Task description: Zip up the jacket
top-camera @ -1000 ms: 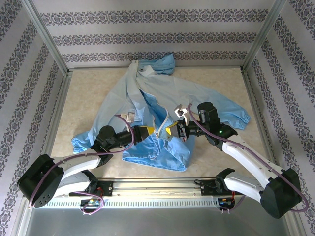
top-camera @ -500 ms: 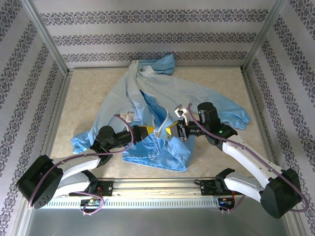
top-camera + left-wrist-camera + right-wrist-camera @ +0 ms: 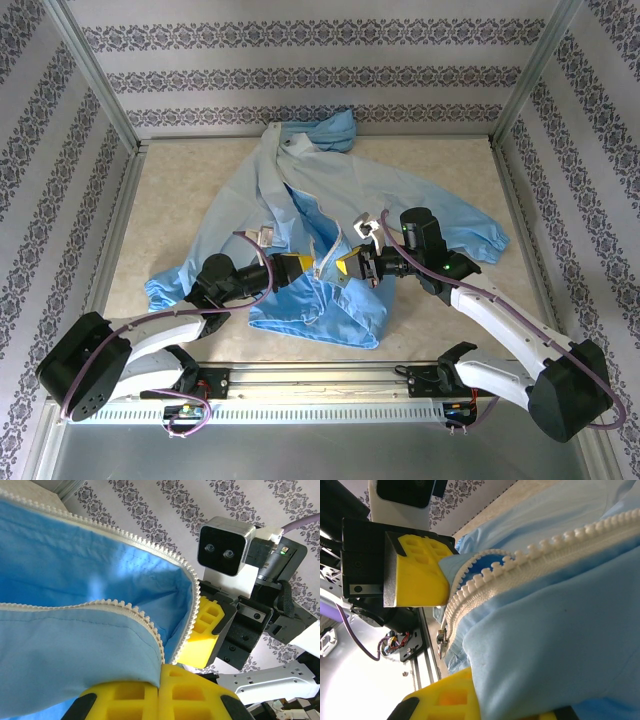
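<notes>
Top external view: the jacket [image 3: 400, 200] lies spread over the middle of the table [image 3: 180, 190]. Its hood [image 3: 325, 130] is toward the top of the frame and its hem toward the bottom. The front flaps are parted, so deeper-blue lining shows between them.
Left gripper: the left gripper [image 3: 298, 266] sits just left of frame centre. Its yellow pads are pressed together on the toothed edge of one front flap. In the left wrist view that row of teeth runs straight down into the seam between the pads.
Right gripper: the right gripper [image 3: 350, 265] faces it from just right of centre, near but apart. Its jaws pinch a fold of light-blue cloth beside the other tooth row, seen at the bottom of the right wrist view.
Zipper: the zipper [image 3: 125, 611] shows as two separate white rows with open lining between them. They converge only close to the grippers, and no stretch looks interlocked.
Slider: a small metal piece [image 3: 441, 640] hangs at the lower left of the right wrist view by the end of the teeth. It may be the slider, but it is too small to be sure.
Done: each front edge is gripped low down, and the two are brought near one another.
Remaining: by my judgement, the whole closure. The bottom ends must be lined up and seated, then the slider run up toward the collar.
Progress: early, a setup stage with nothing zipped.
</notes>
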